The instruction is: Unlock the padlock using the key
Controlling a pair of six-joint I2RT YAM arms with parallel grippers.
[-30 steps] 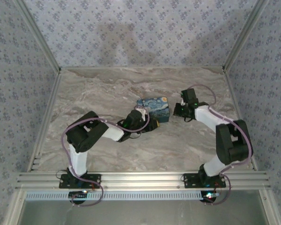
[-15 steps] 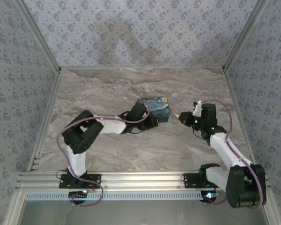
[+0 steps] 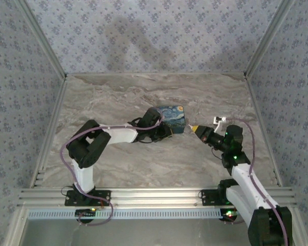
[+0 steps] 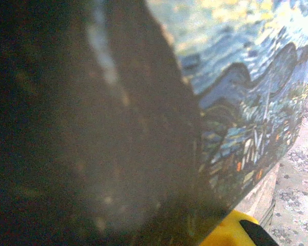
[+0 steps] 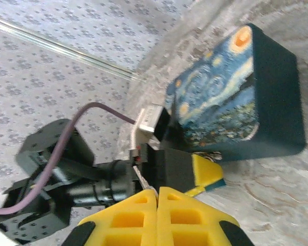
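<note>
Grey-brown marble-patterned table top (image 3: pixel 118 92), closed in on three sides by blue-flowered papered walls (image 3: pixel 159 36). Ribbed aluminium rail (image 3: pixel 159 195) along the near edge, at the arm bases.

Rectangular box printed with a blue-and-yellow starry-night painting (image 3: pixel 172 114) just right of centre, well clear of every edge. Wide bare marble behind it up to the far wall, and on the left. Bare strip in front too, between the box and the rail.

Left gripper (image 3: pixel 164 132) hard against the box's near-left corner. One yellow finger (image 4: pixel 228 231) pokes out under the box in the left wrist view. Partly shut; hold: cannot tell.

Right gripper (image 3: pixel 195 128) just off the box's right end, a narrow gap between. Yellow fingers (image 5: pixel 138 220) pressed flat together, fully closed. Key between them or not: cannot tell.

Padlock: place cannot be told.

Against one second ago: right arm drawn back to a higher reach out of the near-right corner, with its tip now higher and pointing at the box. Left forearm stretched further, with its gripper still at the box. Box unmoved.
</note>
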